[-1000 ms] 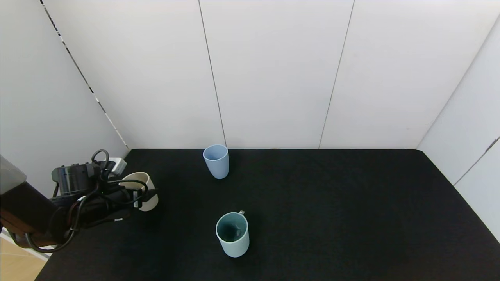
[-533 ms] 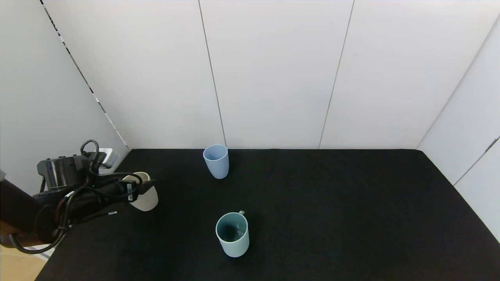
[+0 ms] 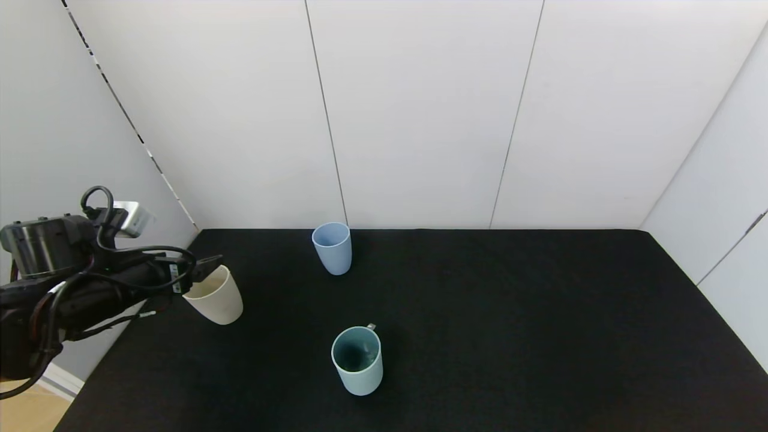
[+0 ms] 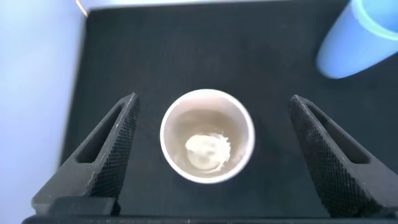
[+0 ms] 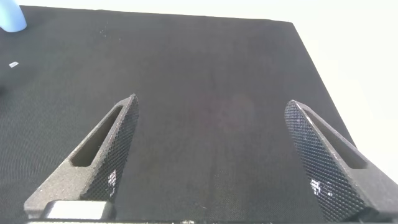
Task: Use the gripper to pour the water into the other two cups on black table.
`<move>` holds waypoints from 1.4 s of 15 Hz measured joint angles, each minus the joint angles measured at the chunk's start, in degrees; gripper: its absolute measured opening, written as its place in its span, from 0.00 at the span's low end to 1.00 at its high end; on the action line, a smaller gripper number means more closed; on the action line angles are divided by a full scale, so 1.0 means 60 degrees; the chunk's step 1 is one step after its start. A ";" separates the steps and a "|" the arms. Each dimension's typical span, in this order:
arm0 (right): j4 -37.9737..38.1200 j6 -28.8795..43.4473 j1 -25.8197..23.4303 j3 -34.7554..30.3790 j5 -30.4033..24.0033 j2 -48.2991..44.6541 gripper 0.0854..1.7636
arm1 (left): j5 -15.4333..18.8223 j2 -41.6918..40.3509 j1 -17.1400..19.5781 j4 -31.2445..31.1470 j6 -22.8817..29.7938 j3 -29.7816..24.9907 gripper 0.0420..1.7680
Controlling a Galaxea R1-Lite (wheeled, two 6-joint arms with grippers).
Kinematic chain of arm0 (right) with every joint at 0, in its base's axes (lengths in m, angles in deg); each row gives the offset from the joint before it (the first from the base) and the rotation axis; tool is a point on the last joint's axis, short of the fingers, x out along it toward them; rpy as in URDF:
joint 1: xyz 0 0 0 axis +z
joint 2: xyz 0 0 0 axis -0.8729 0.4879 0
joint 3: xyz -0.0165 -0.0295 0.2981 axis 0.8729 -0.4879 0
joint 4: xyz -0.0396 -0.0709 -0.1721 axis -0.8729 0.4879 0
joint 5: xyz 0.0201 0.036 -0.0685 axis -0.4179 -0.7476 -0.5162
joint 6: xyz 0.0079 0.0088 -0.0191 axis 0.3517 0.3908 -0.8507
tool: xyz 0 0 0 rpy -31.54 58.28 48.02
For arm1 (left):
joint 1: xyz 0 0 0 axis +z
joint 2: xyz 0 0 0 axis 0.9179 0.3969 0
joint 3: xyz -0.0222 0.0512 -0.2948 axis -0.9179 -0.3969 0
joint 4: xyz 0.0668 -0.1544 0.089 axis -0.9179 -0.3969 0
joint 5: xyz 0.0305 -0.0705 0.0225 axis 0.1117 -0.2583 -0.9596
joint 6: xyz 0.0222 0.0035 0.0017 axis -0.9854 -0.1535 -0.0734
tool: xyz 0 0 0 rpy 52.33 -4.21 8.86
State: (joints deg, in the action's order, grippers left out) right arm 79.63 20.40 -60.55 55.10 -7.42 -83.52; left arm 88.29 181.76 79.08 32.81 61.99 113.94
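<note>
left gripper (image 4: 208, 155) spread wide above beige cup (image 4: 207, 135), not gripping; pouring looks done, next just retreat; right gripper (image 5: 211, 155) open, idle.

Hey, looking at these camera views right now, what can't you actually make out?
- Water in the pale blue tumbler: head view sees too little of its inside; left wrist view cuts its top off at the edge.
- Water level in the teal mug: its inside is too dark in the head view.
- Right hand: outside the head view, so its place over the black table is unclear.
</note>
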 joint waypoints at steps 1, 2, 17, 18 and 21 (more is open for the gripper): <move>0.0000 0.0000 0.0000 0.0000 0.0000 0.0000 0.97 | 0.0008 -0.0368 0.0004 -0.0215 0.0014 -0.0069 0.96; 0.0000 0.0000 0.0000 0.0000 0.0000 0.0000 0.97 | 0.0008 -0.0756 0.0004 -0.0421 0.0018 -0.0175 0.96; 0.0004 0.0000 0.0000 0.0000 0.0000 0.0000 0.97 | 0.0457 -0.7747 -0.0010 -0.4980 -0.0014 -0.2954 0.97; 0.0000 0.0000 0.0000 0.0000 0.0000 0.0000 0.97 | 0.0599 -0.8251 -0.0010 -0.5530 -0.0014 -0.2991 0.97; 0.0000 0.0000 0.0000 0.0000 -0.0004 0.0000 0.97 | 0.1134 -0.9744 -0.0010 -0.7093 -0.0012 -0.3019 0.97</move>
State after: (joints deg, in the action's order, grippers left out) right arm 79.63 20.40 -60.55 55.10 -7.45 -83.52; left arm 95.09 123.30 79.02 -9.75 61.92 95.82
